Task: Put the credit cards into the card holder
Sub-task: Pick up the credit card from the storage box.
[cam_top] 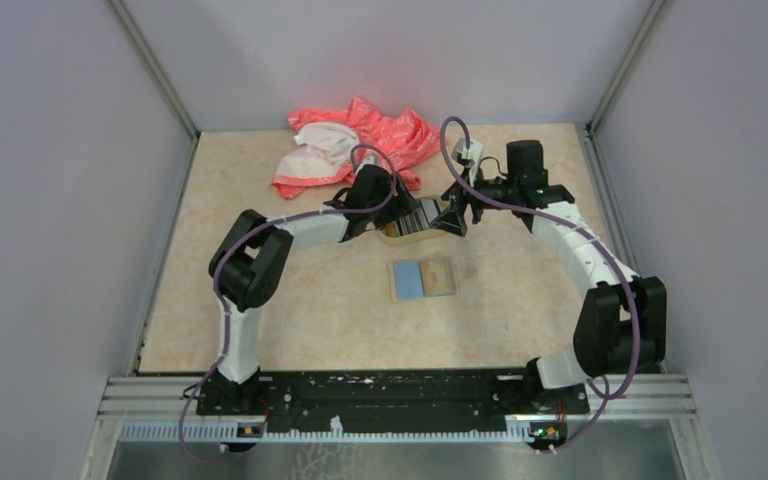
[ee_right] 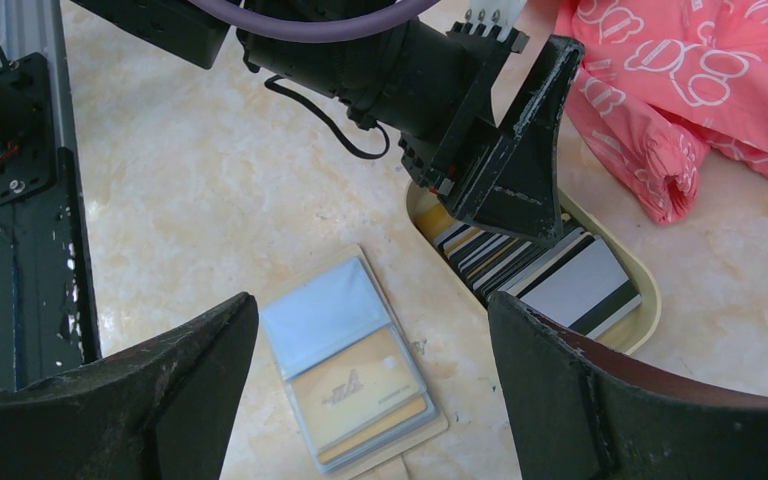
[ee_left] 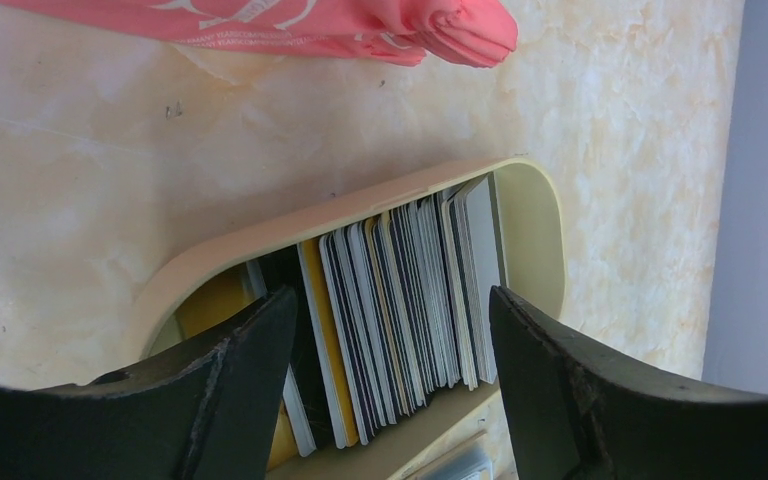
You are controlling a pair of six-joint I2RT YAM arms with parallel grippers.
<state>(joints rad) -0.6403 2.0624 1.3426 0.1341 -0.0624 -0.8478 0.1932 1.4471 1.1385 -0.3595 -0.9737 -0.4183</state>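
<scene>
Inside the tray (ee_left: 545,240), credit cards (ee_left: 400,300) crowd.

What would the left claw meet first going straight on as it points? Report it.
Most likely the credit cards standing on edge in the tan tray; the open left claw points at them, though depth is unclear.

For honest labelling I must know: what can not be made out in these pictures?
- Credit cards: left wrist view, edge-on, faces hidden by neighbours.
- Tray: left wrist view, one end behind left gripper.
- Card holder: right wrist view, print on tan panel blurred.
- Pink cloth: left wrist view, cut by top edge.
</scene>
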